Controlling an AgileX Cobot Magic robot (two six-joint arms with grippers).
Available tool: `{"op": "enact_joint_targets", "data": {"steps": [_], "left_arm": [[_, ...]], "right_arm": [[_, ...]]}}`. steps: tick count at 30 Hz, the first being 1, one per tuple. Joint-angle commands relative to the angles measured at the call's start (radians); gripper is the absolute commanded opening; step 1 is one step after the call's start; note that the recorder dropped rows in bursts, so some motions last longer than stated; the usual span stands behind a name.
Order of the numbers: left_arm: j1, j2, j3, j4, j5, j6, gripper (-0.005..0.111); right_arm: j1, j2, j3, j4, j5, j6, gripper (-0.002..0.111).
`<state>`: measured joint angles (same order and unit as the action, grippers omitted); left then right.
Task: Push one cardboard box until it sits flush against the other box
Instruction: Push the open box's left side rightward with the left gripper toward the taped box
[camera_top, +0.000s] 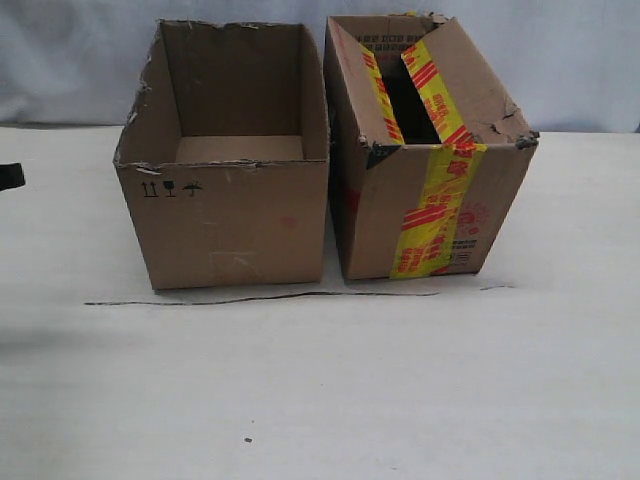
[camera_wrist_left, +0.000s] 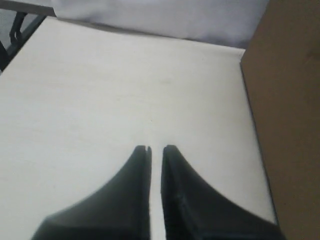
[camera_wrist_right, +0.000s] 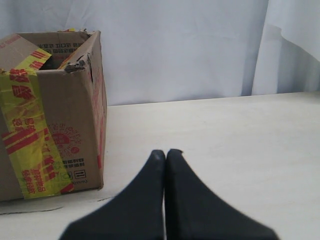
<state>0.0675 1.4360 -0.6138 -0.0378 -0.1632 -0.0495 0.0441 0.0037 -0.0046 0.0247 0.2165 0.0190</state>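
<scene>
The plain brown box (camera_top: 235, 200), open-topped with a ragged rim and small black symbols on its front, stands left of the taped box (camera_top: 430, 170). That one is banded with yellow tape printed in red. They stand side by side, with a thin dark gap between their lower front corners. A dark tip at the far left edge is my left gripper (camera_top: 10, 176), apart from the plain box. In its wrist view the left gripper (camera_wrist_left: 156, 148) is shut to a thin slit, empty, beside the plain box's wall (camera_wrist_left: 290, 125). My right gripper (camera_wrist_right: 166, 153) is shut, empty, apart from the taped box (camera_wrist_right: 50, 115).
A thin dark line (camera_top: 260, 297) runs across the white table in front of both boxes. A pale cloth backdrop (camera_top: 560, 60) hangs behind them. The table's far left edge (camera_wrist_left: 27, 37) shows in the left wrist view, with a dark frame beyond it.
</scene>
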Motion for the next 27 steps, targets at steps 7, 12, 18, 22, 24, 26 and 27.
{"op": "enact_joint_targets", "data": {"steps": [7,12,18,22,24,26,27], "left_arm": [[-0.064,0.363,-0.390,0.038,0.178,-0.007,0.000],[-0.094,0.470,-0.542,0.038,0.271,-0.007,0.000],[-0.146,0.561,-0.630,0.038,0.262,-0.007,0.000],[-0.153,0.584,-0.661,0.027,0.268,-0.007,0.000],[-0.153,0.595,-0.675,0.027,0.266,-0.007,0.000],[-0.154,0.599,-0.680,0.027,0.262,-0.007,0.000],[-0.157,0.599,-0.682,0.027,0.254,-0.007,0.000]], "right_arm": [[0.003,-0.004,0.005,-0.005,-0.003,-0.007,0.000],[0.003,-0.004,0.005,-0.005,-0.003,-0.007,0.000],[0.003,-0.004,0.005,-0.005,-0.003,-0.007,0.000],[0.003,-0.004,0.005,-0.005,-0.003,-0.007,0.000],[0.003,-0.004,0.005,-0.005,-0.003,-0.007,0.000],[0.003,-0.004,0.005,-0.005,-0.003,-0.007,0.000],[0.003,-0.004,0.005,-0.005,-0.003,-0.007,0.000]]}}
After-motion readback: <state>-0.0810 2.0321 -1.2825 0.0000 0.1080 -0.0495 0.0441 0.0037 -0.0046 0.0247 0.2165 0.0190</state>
